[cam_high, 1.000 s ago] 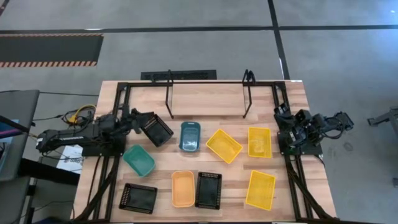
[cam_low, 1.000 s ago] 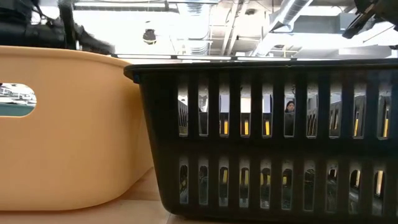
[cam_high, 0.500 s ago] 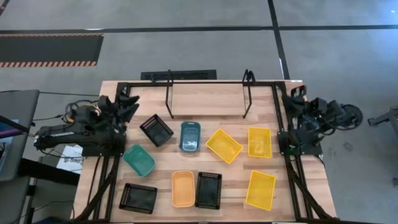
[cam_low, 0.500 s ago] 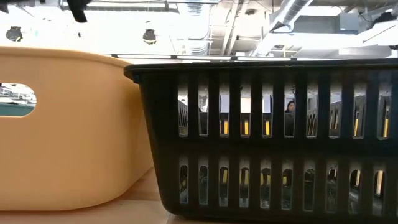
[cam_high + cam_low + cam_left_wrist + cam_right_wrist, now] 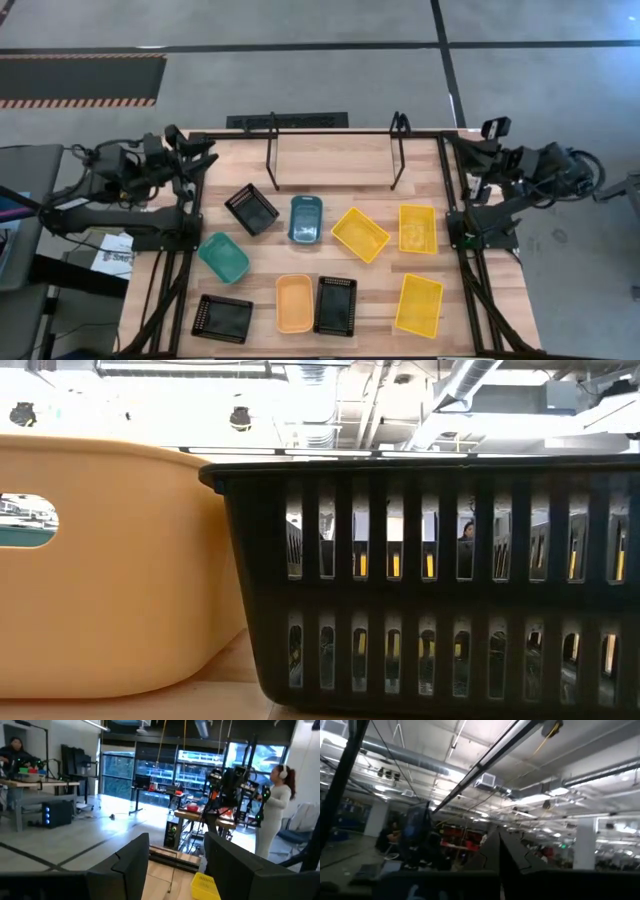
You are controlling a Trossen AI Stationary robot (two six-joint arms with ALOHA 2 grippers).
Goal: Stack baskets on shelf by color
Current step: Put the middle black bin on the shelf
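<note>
Nine baskets lie flat on the wooden table, each apart from the others: three black (image 5: 251, 208) (image 5: 335, 304) (image 5: 222, 318), three yellow (image 5: 360, 233) (image 5: 417, 228) (image 5: 418, 303), one orange (image 5: 294, 302), one teal (image 5: 223, 256), one blue-grey (image 5: 305, 218). The black rod shelf (image 5: 335, 150) stands at the far edge with nothing on it. My left gripper (image 5: 192, 148) (image 5: 175, 865) hangs open, raised over the far left corner. My right gripper (image 5: 484, 148) (image 5: 500, 860) is shut and empty, raised over the far right corner.
A black frame (image 5: 452, 190) edges the table on both sides. In the low view the orange basket (image 5: 110, 560) and a black basket (image 5: 430, 580) fill the picture. A person (image 5: 277, 805) stands in the room beyond the table.
My left gripper has opened and let go of the black basket near the table's left side, which stays flat on the wood. It has then risen and drawn back toward the far left corner. My right gripper has also risen, toward the far right corner.
</note>
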